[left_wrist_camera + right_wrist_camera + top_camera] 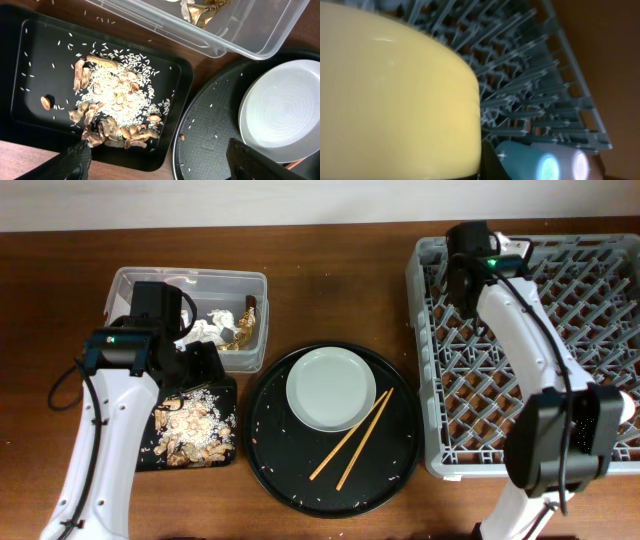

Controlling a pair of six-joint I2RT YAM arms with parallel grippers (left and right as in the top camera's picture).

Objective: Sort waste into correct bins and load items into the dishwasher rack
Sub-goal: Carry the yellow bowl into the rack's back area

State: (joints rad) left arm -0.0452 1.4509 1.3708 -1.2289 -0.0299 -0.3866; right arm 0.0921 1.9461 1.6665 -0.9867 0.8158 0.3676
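I am holding my right gripper (468,265) over the far left corner of the dishwasher rack (418,360). The yellow bowl (395,90) is filling most of that wrist's view, and the fingers are shut. The blue cup (525,160) is lying in the rack just beside the bowl. I think I am putting the bowl in its spot. My left gripper (167,165) is hanging with its fingers wide apart over the shallow black tray (30,65), where the food scraps (117,100) and rice are piled. The plate (330,387) and chopsticks (352,440) are waiting on the round black tray (290,470). Next I should probably fetch those and carry them right to the rack.
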